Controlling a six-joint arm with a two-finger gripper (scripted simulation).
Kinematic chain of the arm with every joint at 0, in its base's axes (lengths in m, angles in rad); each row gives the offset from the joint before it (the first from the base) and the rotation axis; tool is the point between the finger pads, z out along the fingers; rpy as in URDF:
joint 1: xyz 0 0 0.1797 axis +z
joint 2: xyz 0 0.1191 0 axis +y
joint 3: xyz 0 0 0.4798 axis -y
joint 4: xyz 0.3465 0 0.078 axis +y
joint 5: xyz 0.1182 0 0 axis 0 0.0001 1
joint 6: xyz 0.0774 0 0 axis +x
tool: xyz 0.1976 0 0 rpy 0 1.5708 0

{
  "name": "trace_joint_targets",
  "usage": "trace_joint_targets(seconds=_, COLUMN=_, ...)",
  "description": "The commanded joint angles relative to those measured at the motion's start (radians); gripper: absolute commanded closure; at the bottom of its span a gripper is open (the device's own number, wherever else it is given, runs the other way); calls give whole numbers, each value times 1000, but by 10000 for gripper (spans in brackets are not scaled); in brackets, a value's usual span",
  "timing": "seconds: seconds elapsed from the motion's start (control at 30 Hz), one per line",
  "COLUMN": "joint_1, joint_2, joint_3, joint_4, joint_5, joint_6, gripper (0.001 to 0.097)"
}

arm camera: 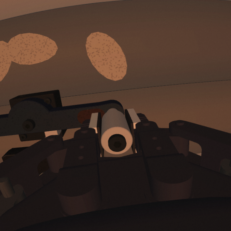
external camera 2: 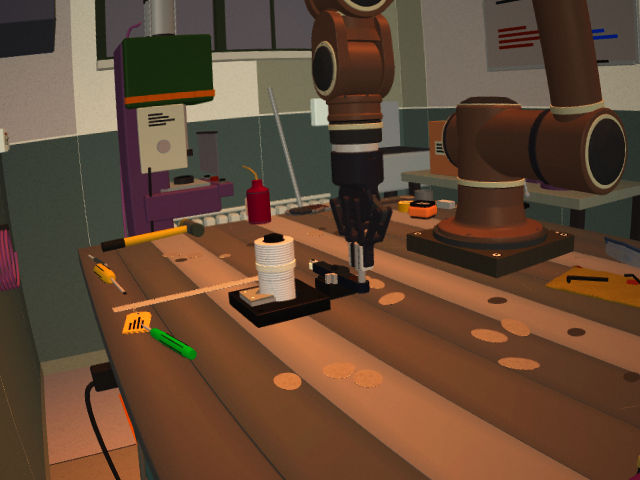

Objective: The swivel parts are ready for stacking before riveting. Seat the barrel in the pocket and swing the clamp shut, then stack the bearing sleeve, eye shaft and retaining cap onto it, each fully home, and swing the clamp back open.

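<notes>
A white knurled stack [external camera 2: 275, 267] with a black cap [external camera 2: 272, 238] on top stands upright in the black fixture base [external camera 2: 279, 304] on the bench. The dark clamp arm [external camera 2: 336, 276] [arm camera: 64, 117] reaches out to the right of the base, away from the stack. At the arm's free end a pale cylindrical handle [external camera 2: 363, 268] [arm camera: 116, 133] stands upright. My gripper [external camera 2: 363, 258] [arm camera: 115, 129] comes down from above at that end and is closed on the clamp handle.
The robot's base [external camera 2: 490, 227] sits on a plate at the right rear of the bench. A drill press [external camera 2: 160, 134] and red oil bottle [external camera 2: 257, 201] stand behind. A hammer [external camera 2: 150, 236], screwdrivers [external camera 2: 173, 343], a ruler [external camera 2: 181, 295] lie left.
</notes>
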Motion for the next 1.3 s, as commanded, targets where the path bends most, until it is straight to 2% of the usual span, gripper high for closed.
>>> trace_joint_targets(seconds=0.0, joint_1=0, joint_2=0, joint_3=0, joint_4=0, joint_5=0, joint_6=0, gripper=901)
trace_joint_targets(seconds=0.4, joint_1=0, joint_2=0, joint_3=0, joint_4=0, joint_5=0, joint_6=0, gripper=901)
trace_joint_targets(seconds=1.07, joint_1=0, joint_2=0, joint_3=0, joint_4=0, joint_5=0, joint_6=0, gripper=501)
trace_joint_targets(seconds=1.27, joint_1=0, joint_2=0, joint_3=0, joint_4=0, joint_5=0, joint_6=0, gripper=501)
